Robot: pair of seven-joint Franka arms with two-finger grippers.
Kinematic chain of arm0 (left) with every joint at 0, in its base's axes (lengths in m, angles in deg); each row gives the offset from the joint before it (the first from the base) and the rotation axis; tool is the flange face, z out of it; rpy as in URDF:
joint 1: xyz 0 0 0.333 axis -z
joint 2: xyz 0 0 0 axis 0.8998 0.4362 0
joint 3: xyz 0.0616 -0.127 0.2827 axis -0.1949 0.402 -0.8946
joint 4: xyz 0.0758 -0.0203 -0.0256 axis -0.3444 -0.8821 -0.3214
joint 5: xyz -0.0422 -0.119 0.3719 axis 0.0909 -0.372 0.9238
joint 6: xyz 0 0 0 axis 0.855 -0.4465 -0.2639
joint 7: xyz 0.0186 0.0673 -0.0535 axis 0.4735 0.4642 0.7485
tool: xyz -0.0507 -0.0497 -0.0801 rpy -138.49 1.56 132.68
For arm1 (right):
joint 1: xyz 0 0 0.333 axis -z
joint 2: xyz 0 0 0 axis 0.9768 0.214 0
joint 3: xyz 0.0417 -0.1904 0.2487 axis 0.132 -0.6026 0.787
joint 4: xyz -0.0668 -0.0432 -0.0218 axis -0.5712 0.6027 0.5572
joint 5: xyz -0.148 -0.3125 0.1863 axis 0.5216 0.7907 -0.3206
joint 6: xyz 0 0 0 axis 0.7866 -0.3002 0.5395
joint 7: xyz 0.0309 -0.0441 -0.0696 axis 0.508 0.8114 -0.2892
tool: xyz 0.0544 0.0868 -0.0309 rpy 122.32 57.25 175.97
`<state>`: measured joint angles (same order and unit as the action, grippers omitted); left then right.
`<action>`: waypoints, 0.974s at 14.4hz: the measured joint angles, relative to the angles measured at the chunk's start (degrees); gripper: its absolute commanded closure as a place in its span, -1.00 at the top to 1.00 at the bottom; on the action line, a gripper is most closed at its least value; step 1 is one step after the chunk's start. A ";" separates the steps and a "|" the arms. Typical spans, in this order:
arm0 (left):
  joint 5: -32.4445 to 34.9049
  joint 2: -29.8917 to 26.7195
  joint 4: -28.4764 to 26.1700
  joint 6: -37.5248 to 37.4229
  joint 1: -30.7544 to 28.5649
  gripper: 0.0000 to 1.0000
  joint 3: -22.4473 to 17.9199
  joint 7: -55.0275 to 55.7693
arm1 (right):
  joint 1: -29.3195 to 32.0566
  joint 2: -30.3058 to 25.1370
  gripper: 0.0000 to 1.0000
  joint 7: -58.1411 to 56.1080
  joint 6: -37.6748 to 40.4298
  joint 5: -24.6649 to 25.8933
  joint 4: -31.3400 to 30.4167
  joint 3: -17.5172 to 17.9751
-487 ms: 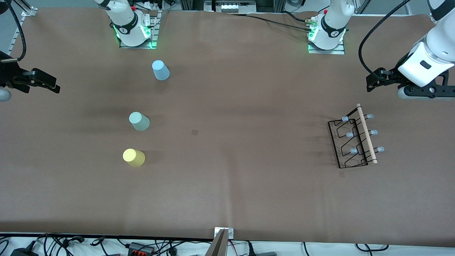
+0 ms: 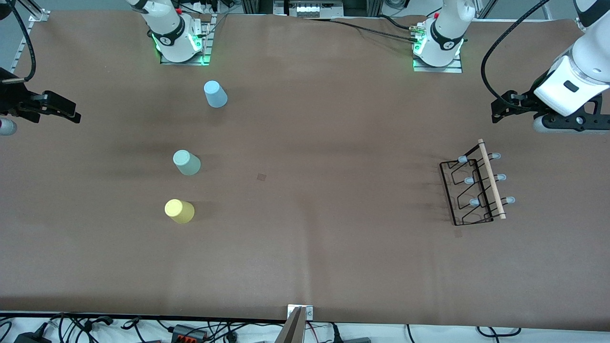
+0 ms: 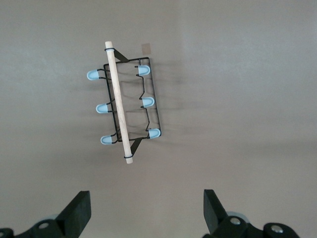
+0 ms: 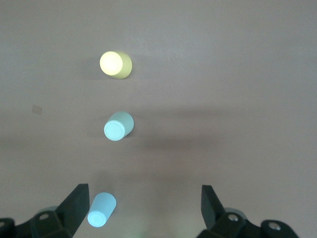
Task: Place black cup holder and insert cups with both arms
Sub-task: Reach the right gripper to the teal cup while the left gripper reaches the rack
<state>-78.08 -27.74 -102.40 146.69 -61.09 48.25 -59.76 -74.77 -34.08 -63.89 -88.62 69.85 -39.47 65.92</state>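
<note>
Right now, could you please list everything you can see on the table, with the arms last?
black cup holder: one, black wire with wooden rod, toward the left arm's end of the table.
light blue cup: one, farthest from the front camera of the three.
pale green cup: one, between the other two.
yellow cup: one, nearest the front camera.
left gripper: open, empty, over bare table near the holder.
right gripper: open, empty, at the right arm's end.

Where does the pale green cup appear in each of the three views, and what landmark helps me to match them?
Front view: the pale green cup stands upside down, between the light blue cup and the yellow cup.
Left wrist view: not in it; only the black cup holder shows.
Right wrist view: the middle one of the three cups.
Shared landmark: the row of three cups, green in the middle.
</note>
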 measured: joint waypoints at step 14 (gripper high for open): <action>0.55 18.72 -1.11 18.89 -6.81 1.00 -0.89 -1.29 | -8.59 6.16 1.00 7.88 -34.20 -0.06 -27.42 0.76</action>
<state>-77.53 -9.02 -103.51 165.58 -67.91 47.36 -61.04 -83.37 -27.92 -56.01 -122.82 69.79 -66.89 66.68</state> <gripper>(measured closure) 0.000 0.000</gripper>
